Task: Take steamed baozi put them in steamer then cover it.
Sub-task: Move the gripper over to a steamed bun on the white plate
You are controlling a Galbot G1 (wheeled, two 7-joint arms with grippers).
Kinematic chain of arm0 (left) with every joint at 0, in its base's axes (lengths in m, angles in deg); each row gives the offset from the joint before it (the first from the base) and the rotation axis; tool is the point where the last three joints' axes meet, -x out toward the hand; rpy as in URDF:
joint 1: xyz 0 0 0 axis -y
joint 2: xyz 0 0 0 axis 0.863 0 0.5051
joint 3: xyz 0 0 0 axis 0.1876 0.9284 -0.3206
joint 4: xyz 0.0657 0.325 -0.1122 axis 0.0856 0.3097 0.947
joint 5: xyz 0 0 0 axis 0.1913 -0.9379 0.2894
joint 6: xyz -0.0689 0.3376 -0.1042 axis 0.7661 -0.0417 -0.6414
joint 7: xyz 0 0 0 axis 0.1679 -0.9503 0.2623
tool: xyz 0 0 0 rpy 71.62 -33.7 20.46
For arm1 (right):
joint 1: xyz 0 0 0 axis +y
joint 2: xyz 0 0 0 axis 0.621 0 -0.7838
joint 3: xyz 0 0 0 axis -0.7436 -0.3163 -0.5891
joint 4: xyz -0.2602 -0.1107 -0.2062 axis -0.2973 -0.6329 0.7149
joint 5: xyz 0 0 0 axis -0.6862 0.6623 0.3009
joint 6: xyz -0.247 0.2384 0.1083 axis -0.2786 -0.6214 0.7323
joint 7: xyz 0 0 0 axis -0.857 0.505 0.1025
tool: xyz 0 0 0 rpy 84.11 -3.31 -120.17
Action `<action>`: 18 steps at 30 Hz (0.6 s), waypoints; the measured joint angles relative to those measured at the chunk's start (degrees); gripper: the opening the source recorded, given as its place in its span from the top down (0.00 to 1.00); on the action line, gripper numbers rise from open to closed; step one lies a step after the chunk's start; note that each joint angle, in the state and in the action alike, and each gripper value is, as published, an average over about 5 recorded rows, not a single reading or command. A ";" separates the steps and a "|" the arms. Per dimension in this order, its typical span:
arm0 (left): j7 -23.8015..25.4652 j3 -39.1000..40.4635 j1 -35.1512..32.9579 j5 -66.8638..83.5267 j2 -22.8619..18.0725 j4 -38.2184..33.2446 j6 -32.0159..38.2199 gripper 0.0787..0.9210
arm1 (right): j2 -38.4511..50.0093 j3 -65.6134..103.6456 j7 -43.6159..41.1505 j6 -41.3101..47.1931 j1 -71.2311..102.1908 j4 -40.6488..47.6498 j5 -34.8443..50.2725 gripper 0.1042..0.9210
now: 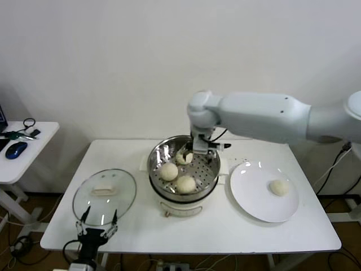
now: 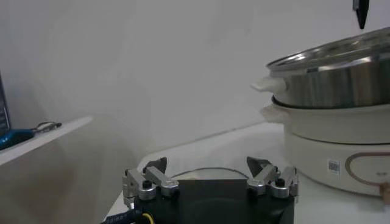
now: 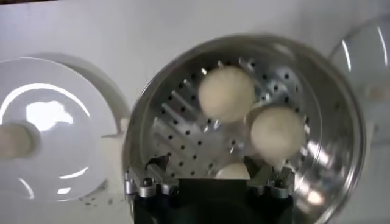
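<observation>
The steamer [image 1: 159, 151] stands mid-table on its white pot base. It holds three steamed baozi: one at the left [image 1: 168, 171], one at the front [image 1: 186, 184], and one at the back [image 1: 184, 157]. My right gripper [image 1: 197, 152] hangs over the back one. In the right wrist view the gripper [image 3: 207, 165] is open, with that baozi [image 3: 234, 171] lying loose between the fingers. A fourth baozi [image 1: 278, 187] lies on the white plate [image 1: 254, 197]. The cover [image 1: 105, 196] lies flat on the table, left of the steamer. My left gripper [image 1: 97, 217] is open and empty at the cover's near edge.
A small side table [image 1: 39, 135] at the far left holds a blue mouse [image 1: 16, 149] and cables. The white worktable [image 1: 225, 231] ends just in front of my left gripper. In the left wrist view the steamer [image 2: 341, 73] rises to one side.
</observation>
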 measured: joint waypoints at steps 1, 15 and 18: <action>0.00 0.11 0.10 -0.08 -0.01 -0.06 -0.06 0.12 | 1.06 -0.84 0.09 1.44 -0.62 0.19 1.12 0.12; 0.01 1.51 0.50 -1.66 -0.64 -1.82 -0.84 0.12 | 16.97 -4.36 -0.89 19.22 0.34 4.15 12.74 0.12; 0.01 1.29 0.17 -1.70 -0.64 -2.17 -0.85 0.12 | 19.79 -2.20 -1.22 20.81 3.62 5.98 12.19 0.12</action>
